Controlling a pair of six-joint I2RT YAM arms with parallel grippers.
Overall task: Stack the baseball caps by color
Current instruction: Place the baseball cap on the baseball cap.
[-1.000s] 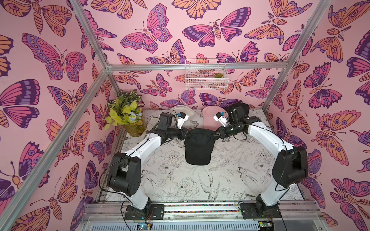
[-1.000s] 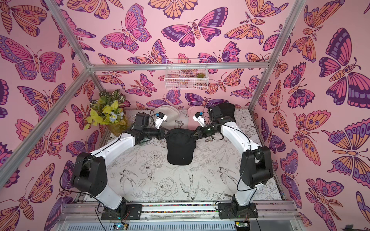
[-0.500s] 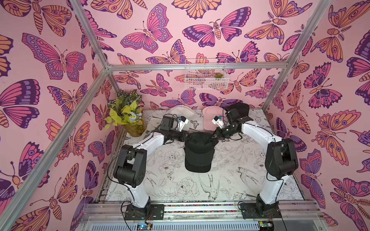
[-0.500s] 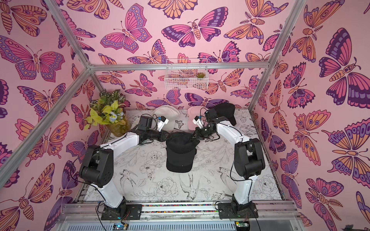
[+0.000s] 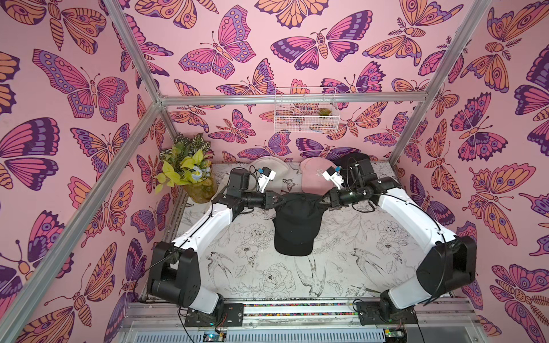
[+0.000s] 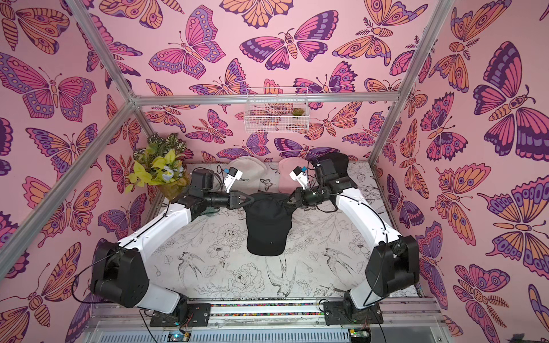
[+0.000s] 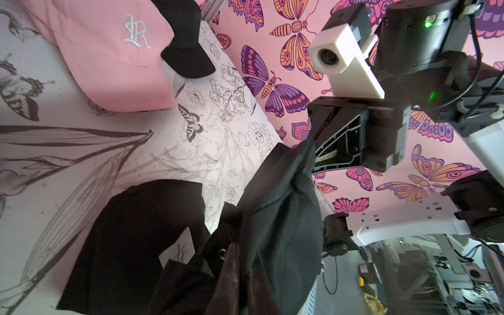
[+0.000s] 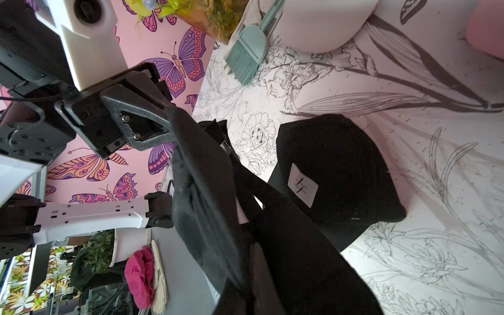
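left gripper [image 5: 275, 199] and right gripper [image 5: 324, 198] pinch the plain black cap [image 5: 294, 225] mid-frame, spread, i judge, to seat over the patched black cap [image 8: 341, 174].

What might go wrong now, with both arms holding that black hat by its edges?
The left gripper and right gripper each pinch only an edge of the held black cap, so it may slip free. Released here, it might land crooked on the patched black cap below rather than nesting on it.

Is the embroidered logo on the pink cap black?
No, in the left wrist view the logo on the pink cap is stitched in white thread.
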